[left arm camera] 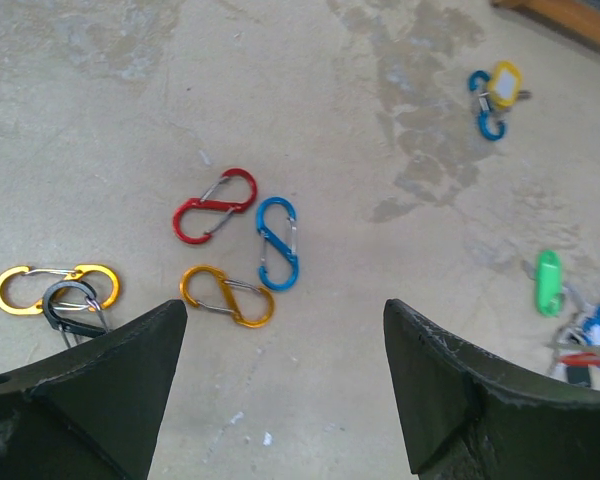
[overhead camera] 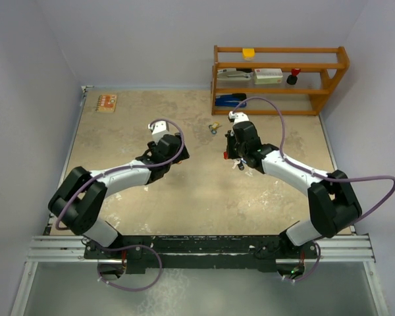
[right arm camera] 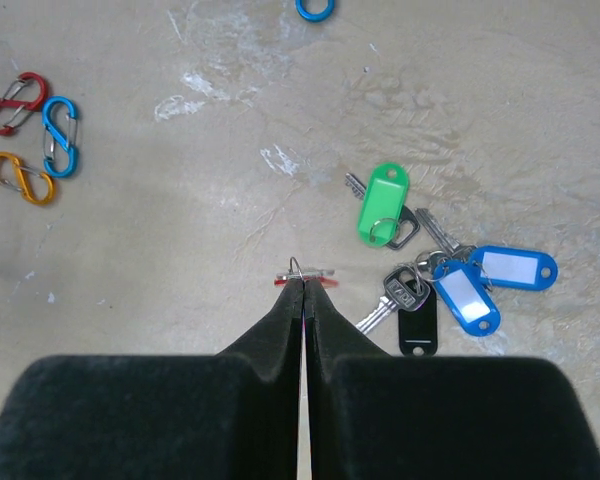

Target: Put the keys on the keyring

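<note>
My right gripper (right arm camera: 305, 282) is shut on a red-tagged key (right arm camera: 320, 281), seen edge-on at the fingertips with a small metal ring (right arm camera: 296, 266) standing up from it. It shows in the top view (overhead camera: 234, 158) near the table's middle. To its right lies a pile of keys: a green tag (right arm camera: 383, 205), two blue tags (right arm camera: 467, 297) and a black tag (right arm camera: 417, 322). A yellow-tagged key (left arm camera: 504, 82) hangs on a blue clip further off. My left gripper (left arm camera: 280, 315) is open and empty, held above the table. The green tag (left arm camera: 548, 282) also shows at its right.
Coloured S-clips lie ahead of the left gripper: red (left arm camera: 214, 205), blue (left arm camera: 277, 243), orange (left arm camera: 227, 296), and a yellow one with a black one (left arm camera: 55, 288). A wooden shelf (overhead camera: 280, 79) stands at the back right. A small orange item (overhead camera: 106, 103) lies back left.
</note>
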